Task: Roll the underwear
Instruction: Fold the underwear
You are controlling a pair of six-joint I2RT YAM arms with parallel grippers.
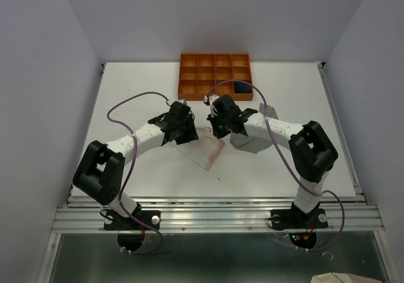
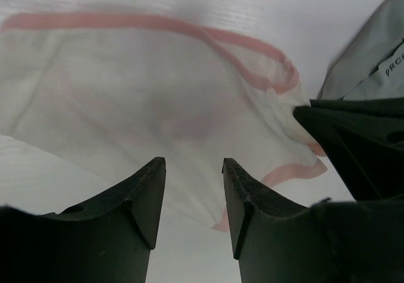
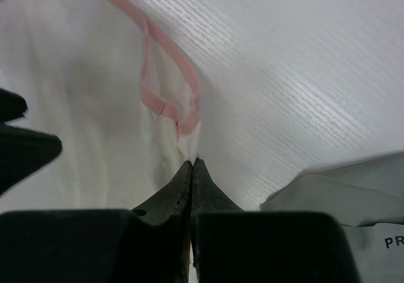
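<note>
The thin pale pink-white underwear (image 1: 205, 149) lies spread on the white table between my two arms, its pink trim showing in both wrist views (image 2: 158, 100) (image 3: 95, 106). My right gripper (image 3: 192, 163) is shut, pinching a corner of this garment by the pink trim; from above it (image 1: 219, 130) sits at the cloth's far right edge. Over the cloth's near-left edge my left gripper (image 2: 192, 166) (image 1: 186, 134) stands open, nothing between its fingers. The grey underwear (image 1: 249, 141) (image 3: 341, 194) (image 2: 366, 68) lies beside the right arm. The navy underwear (image 1: 242, 88) sits in a tray compartment.
An orange tray (image 1: 214, 74) with several square compartments stands at the back of the table, just beyond both grippers. The right gripper's dark body (image 2: 353, 144) fills the right of the left wrist view, close to the left fingers.
</note>
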